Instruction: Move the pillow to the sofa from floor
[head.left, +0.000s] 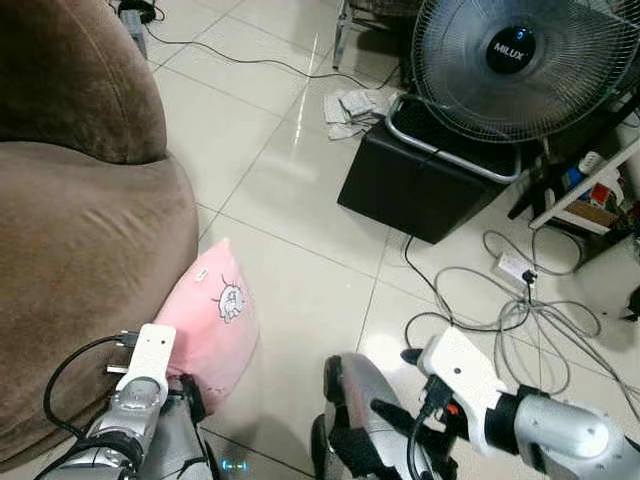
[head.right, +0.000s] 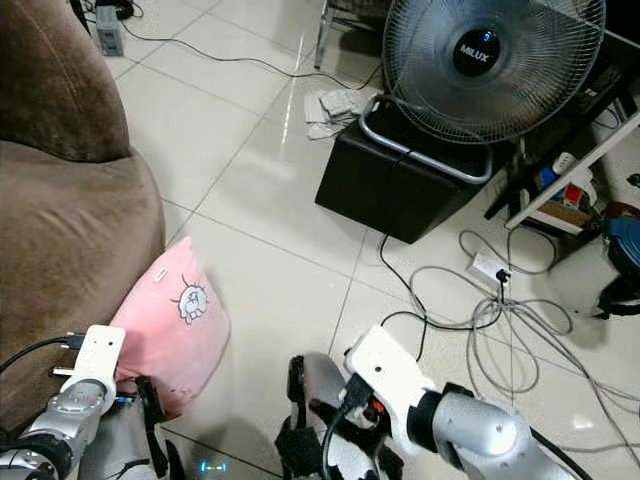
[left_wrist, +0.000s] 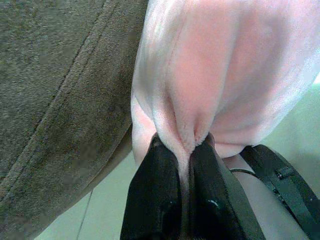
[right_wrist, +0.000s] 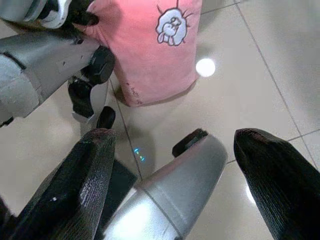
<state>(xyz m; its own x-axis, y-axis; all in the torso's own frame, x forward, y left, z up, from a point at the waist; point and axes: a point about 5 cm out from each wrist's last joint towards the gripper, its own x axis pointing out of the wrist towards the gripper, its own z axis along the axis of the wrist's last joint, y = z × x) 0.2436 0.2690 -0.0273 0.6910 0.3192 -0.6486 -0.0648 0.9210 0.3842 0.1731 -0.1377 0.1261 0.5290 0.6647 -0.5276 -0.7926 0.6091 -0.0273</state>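
A pink pillow (head.left: 212, 320) with a small cartoon print leans against the front of the brown sofa (head.left: 80, 270), its lower end near the tiled floor. My left gripper (left_wrist: 184, 150) is shut on a pinched fold of the pillow's (left_wrist: 220, 75) edge; from the head views its wrist (head.left: 140, 385) sits low at the left beside the pillow. My right gripper (right_wrist: 180, 165) hangs open low at the right, over the floor, with the pillow (right_wrist: 150, 45) to its left and nothing between its fingers (right_wrist: 90, 180).
A black box (head.left: 425, 175) carrying a standing fan (head.left: 515, 60) sits ahead on the right. Loose cables and a power strip (head.left: 515, 268) sprawl over the floor at the right. Crumpled paper (head.left: 350, 108) lies behind the box. Open tiles stretch ahead in the middle.
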